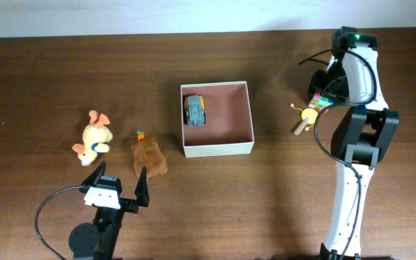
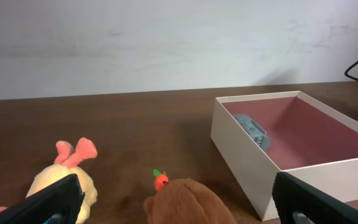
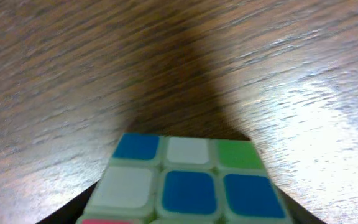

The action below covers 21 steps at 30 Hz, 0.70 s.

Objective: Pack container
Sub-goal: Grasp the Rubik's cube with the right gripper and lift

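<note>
My left claw (image 1: 122, 170) is wide open and holds nothing. The brown toy (image 1: 149, 157) lies just in front of it, pointing away from me. The box (image 1: 219, 149) sits farther on, to the right, a grey car (image 1: 195, 110) inside. My left arm is nearer.

Overhead downward; left wrist low, sharing container (image 2: 238, 149); right wrist close-up.

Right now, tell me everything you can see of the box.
The box is square, shallow and lidless, with thin white walls, seemingly cardboard, and a dull pinkish-brown inside. It sits flat on the wooden table. A small grey toy car lies in its far left corner by the wall; nothing else touches it.
</note>
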Each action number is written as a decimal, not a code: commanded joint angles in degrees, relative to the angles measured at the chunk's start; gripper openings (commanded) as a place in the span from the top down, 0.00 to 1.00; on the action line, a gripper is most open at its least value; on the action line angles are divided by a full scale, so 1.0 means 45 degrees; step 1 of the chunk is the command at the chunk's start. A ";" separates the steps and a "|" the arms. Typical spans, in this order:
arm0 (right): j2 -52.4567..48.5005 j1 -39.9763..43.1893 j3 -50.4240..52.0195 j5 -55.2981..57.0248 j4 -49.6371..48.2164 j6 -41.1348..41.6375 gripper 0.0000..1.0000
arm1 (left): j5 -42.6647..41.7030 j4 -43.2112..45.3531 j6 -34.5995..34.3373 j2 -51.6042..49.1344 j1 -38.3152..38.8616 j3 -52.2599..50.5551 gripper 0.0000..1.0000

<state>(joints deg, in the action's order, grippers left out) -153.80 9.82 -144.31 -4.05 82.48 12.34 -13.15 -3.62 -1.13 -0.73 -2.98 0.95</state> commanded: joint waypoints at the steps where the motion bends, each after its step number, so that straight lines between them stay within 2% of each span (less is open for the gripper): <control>1: 0.0209 -0.0024 -0.0602 -0.1132 0.0325 -0.0937 0.37 | -0.0131 0.0024 0.0155 0.0097 -0.0039 -0.0097 0.01; 8: 0.0267 -0.0024 -0.2147 -0.1360 0.1496 -0.1661 0.40 | -0.0131 0.0024 0.0155 0.0097 -0.0039 -0.0097 0.01; 21: 0.0092 -0.0180 -0.1875 0.0641 0.1753 -0.2861 0.39 | -0.0131 0.0024 0.0155 0.0097 -0.0039 -0.0097 0.01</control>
<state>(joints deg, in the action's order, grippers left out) -153.80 9.58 -152.86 -5.39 90.08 2.28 -13.15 -3.62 -1.13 -0.73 -2.98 0.95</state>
